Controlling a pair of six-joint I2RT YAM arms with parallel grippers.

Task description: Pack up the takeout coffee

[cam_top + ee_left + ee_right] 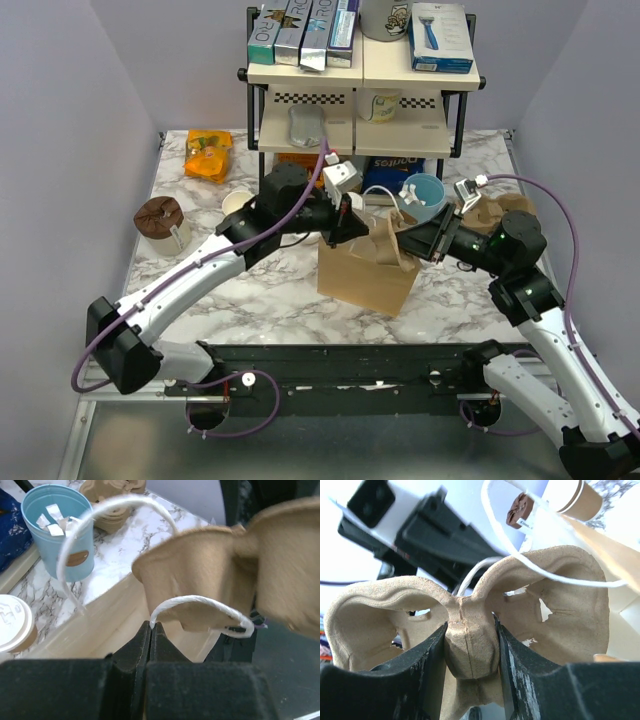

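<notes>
The takeout coffee (12,625), a tan cup with a white lid, stands just outside the brown paper bag (365,275); it also shows in the right wrist view as the coffee (572,497). I can pick it out in the top view, beside the left gripper. My left gripper (352,218) is shut on the bag's white string handle (200,600), pinched at the jaw tips of the left gripper (151,625). My right gripper (418,240) is shut on a pulp cup carrier (555,595) held over the bag's mouth, the right gripper (470,625) clamping its central ridge.
A light-blue cup (425,197) with packets stands behind the bag, with stacked pulp carriers (500,210) to its right. A lidless tan cup (237,203) and a brown item (158,215) sit at the left. A shelf rack (360,80) rises at the back.
</notes>
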